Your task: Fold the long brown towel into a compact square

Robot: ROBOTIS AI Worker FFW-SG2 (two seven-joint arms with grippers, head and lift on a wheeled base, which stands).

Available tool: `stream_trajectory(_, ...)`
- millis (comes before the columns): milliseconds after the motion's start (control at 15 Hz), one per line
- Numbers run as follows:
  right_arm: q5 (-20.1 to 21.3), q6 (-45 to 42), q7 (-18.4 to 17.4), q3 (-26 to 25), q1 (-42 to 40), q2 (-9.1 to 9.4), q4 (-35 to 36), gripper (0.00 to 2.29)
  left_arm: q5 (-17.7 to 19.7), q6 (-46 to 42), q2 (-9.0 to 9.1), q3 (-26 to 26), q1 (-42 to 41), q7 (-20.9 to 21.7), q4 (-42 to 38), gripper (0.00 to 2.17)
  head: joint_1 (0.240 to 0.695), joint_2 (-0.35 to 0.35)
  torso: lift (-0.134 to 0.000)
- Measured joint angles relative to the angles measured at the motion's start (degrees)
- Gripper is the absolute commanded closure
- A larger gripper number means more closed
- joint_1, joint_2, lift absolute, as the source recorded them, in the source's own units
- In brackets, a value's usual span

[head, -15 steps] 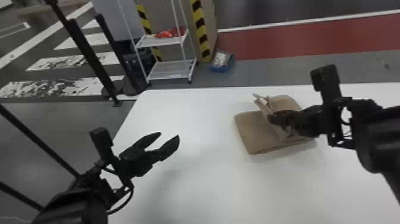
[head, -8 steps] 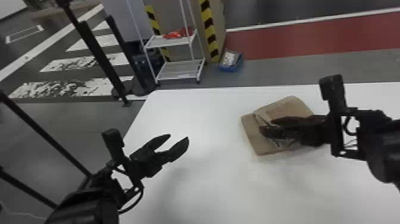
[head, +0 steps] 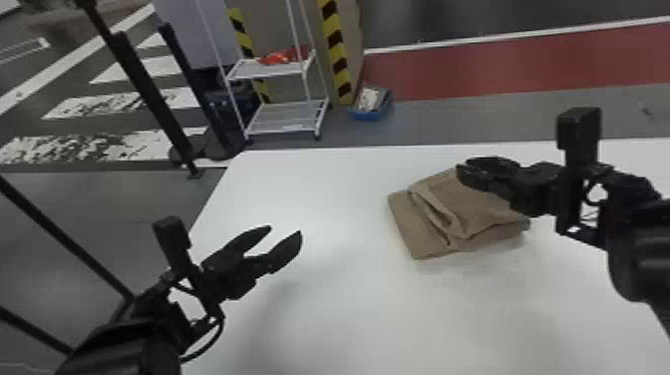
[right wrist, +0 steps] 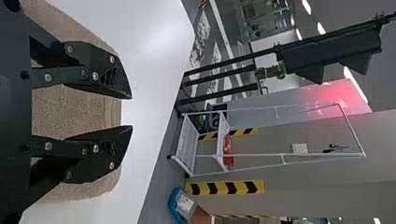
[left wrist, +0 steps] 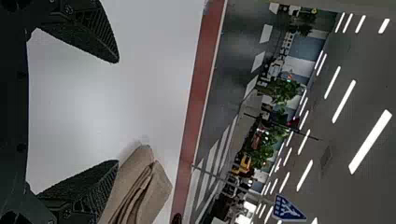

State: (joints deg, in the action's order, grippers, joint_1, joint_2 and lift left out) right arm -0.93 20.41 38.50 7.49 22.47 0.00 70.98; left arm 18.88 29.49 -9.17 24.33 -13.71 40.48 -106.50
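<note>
We find the brown towel point(head: 478, 204) folded in uneven layers, creased and gaping on top; left gripper point(head: 285, 230) stands spread, right gripper point(head: 462, 163) only slightly open.

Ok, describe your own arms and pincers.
The left arm and right arm are black, each with a boxy block on the wrist and thin black cables. The left pincer and right pincer each have two black, tapering fingers, ridged near the tips, with round screws.
</note>
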Motion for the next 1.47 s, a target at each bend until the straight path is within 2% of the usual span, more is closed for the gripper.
stream_trajectory(267, 4.1, -2.1, -0.5, 3.0, 1.8, 0.0, -4.9, 1.77, -0.3, 0.1, 0.26, -0.1, 0.0, 0.2, 0.0, 0.12, 0.695, 0.293, -0.125)
stream_trajectory(600, 7.0, 0.0, 1.3, 8.5, 3.0, 0.0, -8.5, 1.76, -0.5, 0.5, 0.48, 0.0, 0.0, 0.3, 0.0, 0.12, 0.695, 0.326, -0.125)
stream_trajectory(800, 6.8, 0.4, 5.8, 10.5, 2.9, 0.0, -8.9, 1.76, -0.6, 0.7, 0.56, 0.1, 0.0, 0.4, 0.0, 0.12, 0.695, 0.35, -0.125)
stream_trajectory(1067, 6.9, 1.7, 14.2, 11.5, 0.7, 0.0, -6.2, 1.76, -0.6, 0.7, 0.38, 0.3, 0.2, 0.4, 0.0, 0.12, 0.695, 0.35, -0.125)
stream_trajectory(1267, 10.4, 8.5, 20.9, 11.6, -1.8, 0.0, -0.2, 1.76, -0.6, 0.7, 0.04, 0.3, 0.6, 0.4, 0.0, 0.12, 0.695, 0.35, -0.125)
stream_trajectory(1400, 12.7, 12.0, 22.2, 11.2, -3.7, 0.0, 4.5, 1.76, -0.6, 0.7, -0.04, 0.1, 0.9, 0.4, 0.3, 0.12, 0.695, 0.35, -0.125)
stream_trajectory(1467, 12.0, 12.7, 22.6, 10.3, -4.8, 0.0, 6.9, 1.76, -0.6, 0.7, -0.05, 0.1, 1.1, 0.4, 0.5, 0.12, 0.695, 0.35, -0.125)
